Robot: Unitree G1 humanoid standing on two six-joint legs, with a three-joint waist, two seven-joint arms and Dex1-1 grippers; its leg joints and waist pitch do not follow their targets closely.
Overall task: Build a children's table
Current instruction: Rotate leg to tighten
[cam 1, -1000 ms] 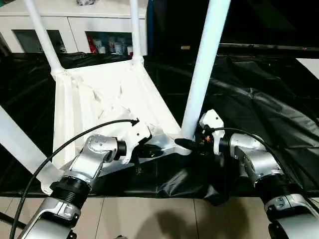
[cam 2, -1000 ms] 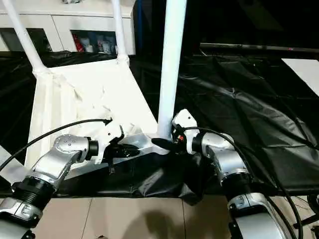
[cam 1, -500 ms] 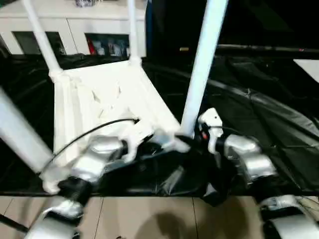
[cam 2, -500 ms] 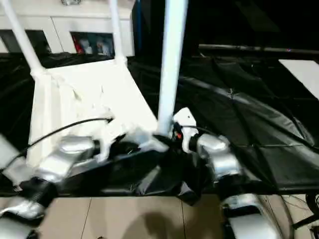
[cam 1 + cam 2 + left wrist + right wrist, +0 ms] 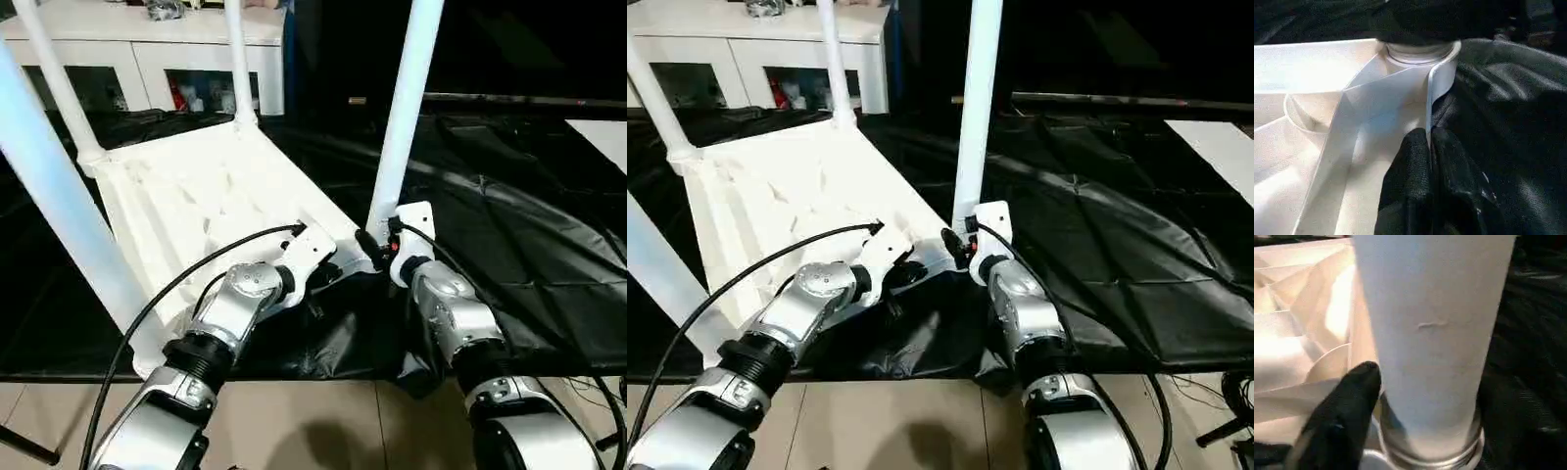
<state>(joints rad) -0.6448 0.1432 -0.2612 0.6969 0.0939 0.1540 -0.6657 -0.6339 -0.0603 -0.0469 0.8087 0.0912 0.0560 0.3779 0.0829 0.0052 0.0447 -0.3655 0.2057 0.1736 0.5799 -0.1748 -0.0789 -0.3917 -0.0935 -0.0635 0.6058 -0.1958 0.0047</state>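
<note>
Since a sec ago both arms swung inward. Tabletop (image 5: 196, 196) lies upside down on black sheet (image 5: 529, 245), legs up, white cabinet (image 5: 147, 59) behind. Left gripper (image 5: 1427, 161) jaws pinched shut on tabletop's rim wall. Right gripper (image 5: 377, 250) jaws partly open around the near leg (image 5: 1435, 333) at its socket; grip can't tell.
</note>
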